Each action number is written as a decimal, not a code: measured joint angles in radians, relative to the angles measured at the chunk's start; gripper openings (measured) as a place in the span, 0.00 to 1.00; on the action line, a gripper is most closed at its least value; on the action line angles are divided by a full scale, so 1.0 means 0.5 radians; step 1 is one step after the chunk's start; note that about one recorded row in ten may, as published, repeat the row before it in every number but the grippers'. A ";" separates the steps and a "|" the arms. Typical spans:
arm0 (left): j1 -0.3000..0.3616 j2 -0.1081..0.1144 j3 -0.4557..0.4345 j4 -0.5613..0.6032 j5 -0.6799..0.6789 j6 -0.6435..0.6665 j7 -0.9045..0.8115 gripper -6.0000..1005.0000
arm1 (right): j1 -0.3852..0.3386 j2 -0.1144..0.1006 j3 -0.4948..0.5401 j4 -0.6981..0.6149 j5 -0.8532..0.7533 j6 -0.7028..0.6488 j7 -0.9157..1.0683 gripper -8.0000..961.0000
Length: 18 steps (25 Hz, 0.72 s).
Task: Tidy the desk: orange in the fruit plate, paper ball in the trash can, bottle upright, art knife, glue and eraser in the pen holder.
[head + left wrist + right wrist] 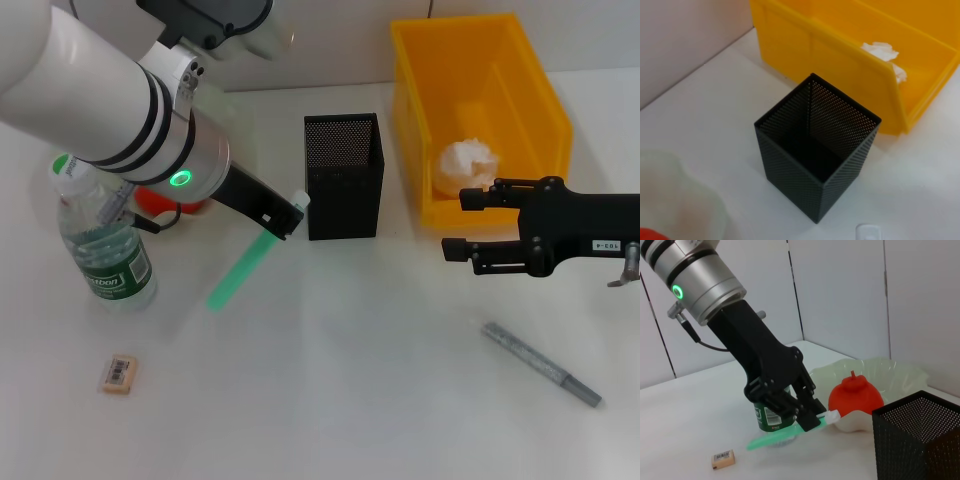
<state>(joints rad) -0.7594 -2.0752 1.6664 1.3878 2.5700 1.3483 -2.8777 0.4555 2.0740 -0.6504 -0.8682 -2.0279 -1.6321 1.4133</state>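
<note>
**Glue stick held beside the pen holder**

Lying nearest on the white desk are the eraser (118, 374) at left and the art knife (541, 363) at right. Farther back, the left gripper (288, 217) clamps the green glue stick (243, 267), tilted, just left of the black mesh pen holder (343, 177). The right gripper (456, 224) hangs spread and empty before the yellow trash can (540, 100), which holds the paper ball (468, 162). The bottle (104, 250) stands upright at left, the orange (855, 395) in the fruit plate (900, 377) behind.
</note>
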 joint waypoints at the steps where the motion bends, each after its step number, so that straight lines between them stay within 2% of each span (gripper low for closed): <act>1: 0.000 -0.001 -0.001 0.006 0.012 0.001 0.000 0.20 | -0.001 0.000 0.000 0.000 0.000 0.000 -0.001 0.80; 18: 0.003 -0.003 -0.023 0.181 0.044 -0.009 0.000 0.20 | -0.006 0.006 0.000 0.011 0.001 0.000 -0.019 0.80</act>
<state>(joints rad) -0.7577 -2.0770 1.6551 1.4786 2.5919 1.3437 -2.8777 0.4524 2.0770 -0.6504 -0.8625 -2.0272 -1.6322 1.4039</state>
